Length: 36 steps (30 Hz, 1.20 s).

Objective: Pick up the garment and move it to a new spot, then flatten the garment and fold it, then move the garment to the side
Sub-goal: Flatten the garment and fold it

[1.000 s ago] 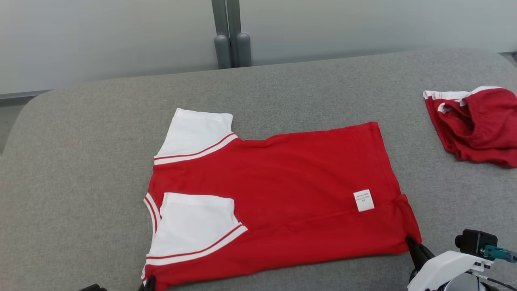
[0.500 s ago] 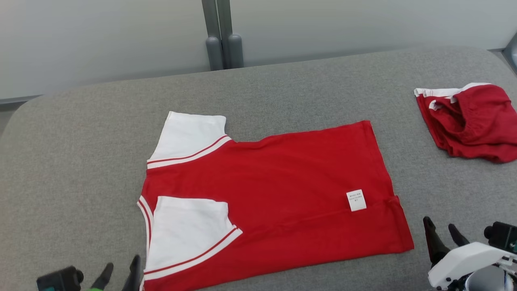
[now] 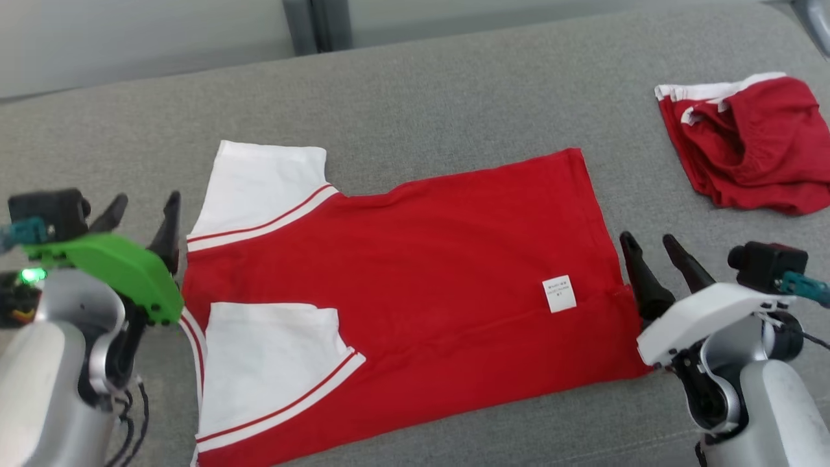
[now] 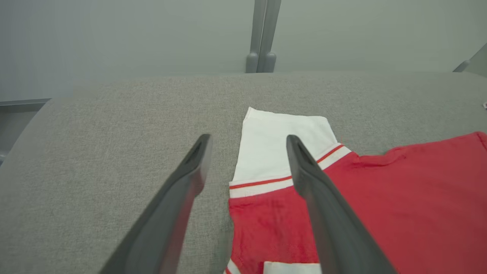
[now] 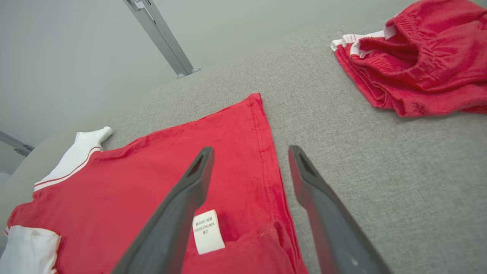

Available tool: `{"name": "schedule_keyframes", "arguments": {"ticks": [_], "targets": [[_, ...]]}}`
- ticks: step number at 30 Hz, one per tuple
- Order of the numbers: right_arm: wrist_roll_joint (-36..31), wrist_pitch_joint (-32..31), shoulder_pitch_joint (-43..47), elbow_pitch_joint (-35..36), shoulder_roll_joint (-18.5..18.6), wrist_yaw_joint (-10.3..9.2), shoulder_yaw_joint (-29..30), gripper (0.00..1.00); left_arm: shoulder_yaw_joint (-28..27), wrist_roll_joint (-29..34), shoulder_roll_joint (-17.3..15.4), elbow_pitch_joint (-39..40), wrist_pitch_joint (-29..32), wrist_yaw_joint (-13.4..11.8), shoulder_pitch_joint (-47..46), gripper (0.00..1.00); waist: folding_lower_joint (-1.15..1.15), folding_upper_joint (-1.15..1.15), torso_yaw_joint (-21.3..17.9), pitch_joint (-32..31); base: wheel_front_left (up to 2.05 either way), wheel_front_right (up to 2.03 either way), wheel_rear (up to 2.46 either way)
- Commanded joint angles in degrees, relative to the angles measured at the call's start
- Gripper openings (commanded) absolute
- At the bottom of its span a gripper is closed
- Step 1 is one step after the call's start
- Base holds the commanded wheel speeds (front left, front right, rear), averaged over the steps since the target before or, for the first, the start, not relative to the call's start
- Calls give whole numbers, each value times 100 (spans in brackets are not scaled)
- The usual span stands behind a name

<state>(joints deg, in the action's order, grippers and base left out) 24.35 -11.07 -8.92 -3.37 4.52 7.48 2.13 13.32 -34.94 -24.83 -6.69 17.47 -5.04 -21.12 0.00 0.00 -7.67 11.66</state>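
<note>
- Now, the garment (image 3: 415, 259), a red shirt with white sleeves, lies flat and lengthwise at the middle of the grey tabletop (image 3: 454, 84). Its near long edge is folded up over the body, so that the near sleeve (image 3: 272, 357) and a white label (image 3: 559, 294) face upward.
- A second ago both hands pinched the two near corners of that edge. They have since let go and drawn back. The shirt keeps its shape; its shift in the head view is the camera's.
- The left hand (image 3: 146, 196) hangs just beside the shoulder end, its fingers spread and holding nothing.
- The right hand (image 3: 647, 237) hangs at the hem end, likewise spread and holding nothing.
- Judgement: the first lengthwise fold appears laid and released. The far sleeve (image 3: 266, 181) still lies out flat, so the far edge looks due next. The move to the side is not yet done.
- Count, task thing: one shirt, two white sleeves, one label.
- Count, surroundings: one bundle of red clothing with white trim (image 3: 746, 143), well apart at the far right; two hands, two dark fingers each.
</note>
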Motion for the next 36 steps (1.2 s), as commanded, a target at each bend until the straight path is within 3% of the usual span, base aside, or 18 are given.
{"name": "schedule_keyframes", "arguments": {"ticks": [1, 12, 18, 25, 26, 27, 29, 30, 36], "targets": [[28, 39, -190, 16, 14, 2, -92, 100, 42, 93, -51, -179, 76, 28, -354, 100, 0, 0, -355, 662, 0, 0, 0], [155, 304, -1017, -120, 155, 2, -632, 100, 372, 313, 19, -1888, 922, 102, -2431, 100, 0, 0, -711, 1709, 0, 0, 0], [186, 419, -1120, -101, 238, 2, -718, 100, 460, 470, -29, -2368, 935, 41, -2796, 100, 0, 0, -742, 1821, 0, 0, 0], [212, 460, -1144, -21, 255, 2, -774, 100, 562, 522, -34, -2667, 904, 144, -2882, 100, 0, 0, -694, 1819, 0, 0, 0], [221, 459, -1151, -17, 252, 2, -789, 100, 584, 525, -32, -2697, 906, 156, -2898, 91, 0, 0, -689, 1817, 0, 0, 0], [222, 457, -1157, -13, 254, 2, -796, 100, 616, 539, -35, -2722, 911, 179, -2914, 49, 0, 0, -685, 1816, 0, 0, 0], [226, 451, -1171, 0, 268, 2, -804, 100, 654, 522, -28, -2746, 870, 232, -2940, 11, 0, 0, -672, 1806, 0, 0, 0], [225, 452, -1175, 4, 280, 2, -800, 100, 664, 504, -4, -2743, 848, 258, -2940, 0, 0, 0, -662, 1795, 0, 0, 0], [125, 389, -1314, -107, 430, 2, -746, 100, 736, 517, 91, -2669, 497, 400, -2924, 0, 0, 0, -535, 1642, 0, 0, 0]]}}
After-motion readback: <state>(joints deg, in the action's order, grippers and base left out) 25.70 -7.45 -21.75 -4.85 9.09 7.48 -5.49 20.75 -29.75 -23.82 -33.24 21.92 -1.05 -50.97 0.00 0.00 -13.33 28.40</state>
